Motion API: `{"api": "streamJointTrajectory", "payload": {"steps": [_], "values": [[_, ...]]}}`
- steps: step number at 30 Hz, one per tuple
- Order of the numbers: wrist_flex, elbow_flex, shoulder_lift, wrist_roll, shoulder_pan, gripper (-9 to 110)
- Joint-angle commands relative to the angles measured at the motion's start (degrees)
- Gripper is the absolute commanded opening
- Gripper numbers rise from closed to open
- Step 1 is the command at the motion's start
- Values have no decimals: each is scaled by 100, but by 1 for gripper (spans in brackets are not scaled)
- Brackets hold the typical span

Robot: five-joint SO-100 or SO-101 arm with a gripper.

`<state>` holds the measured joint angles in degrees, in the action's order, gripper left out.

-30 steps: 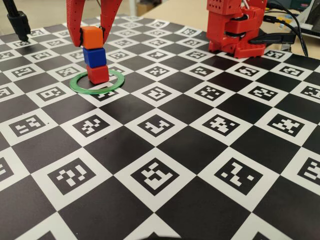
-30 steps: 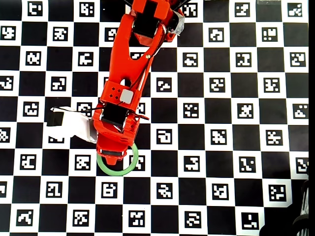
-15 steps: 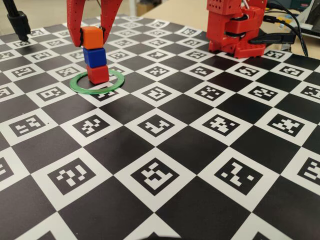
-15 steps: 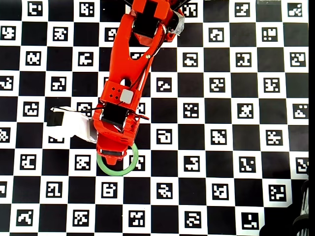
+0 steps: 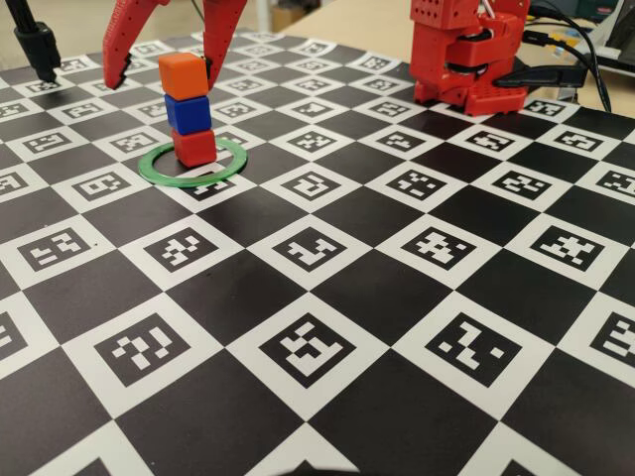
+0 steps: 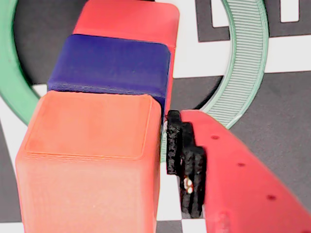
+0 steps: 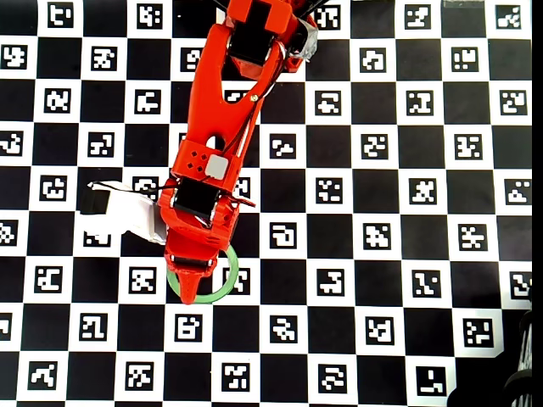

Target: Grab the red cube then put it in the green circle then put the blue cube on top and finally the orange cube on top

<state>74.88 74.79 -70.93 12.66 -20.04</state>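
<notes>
Fixed view: three-cube stack stands upright inside the green circle [image 5: 191, 164] — red cube [image 5: 193, 147] at the bottom on the table [image 5: 397, 297], blue cube [image 5: 188, 112] on it, orange cube [image 5: 184, 73] on top, edges slightly off-square to each other. The ring lies flat on the checkerboard marker pattern, the stack sitting toward its back part, not centred. The jaws [image 5: 164, 74] hang down around the orange cube, spread apart and released — one red finger ends left of the cube with a clear gap, the other comes down just behind or beside its right edge; contact there cannot be told from this view. Wrist view: orange cube [image 6: 90, 160] fills the lower left, blue cube [image 6: 114, 65] and red cube [image 6: 129, 22] beyond it, green circle [image 6: 245, 73] curving on both sides; a black-padded red finger sits just beside the orange cube's right face, very close. Overhead view: arm [image 7: 221, 144] reaches down from the top edge, covering the stack, green circle [image 7: 227, 284] partly showing beneath its tip. Arm base [image 5: 466, 59] stands at the table's far right in the fixed view.
</notes>
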Motion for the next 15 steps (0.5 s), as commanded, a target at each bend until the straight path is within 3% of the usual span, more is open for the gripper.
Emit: {"api": "streamJointTrajectory", "payload": {"steps": [1, 15], "values": [[0, -70, -457, -26, -70, 54], [1143, -492, -1881, -167, -62, 58]]}}
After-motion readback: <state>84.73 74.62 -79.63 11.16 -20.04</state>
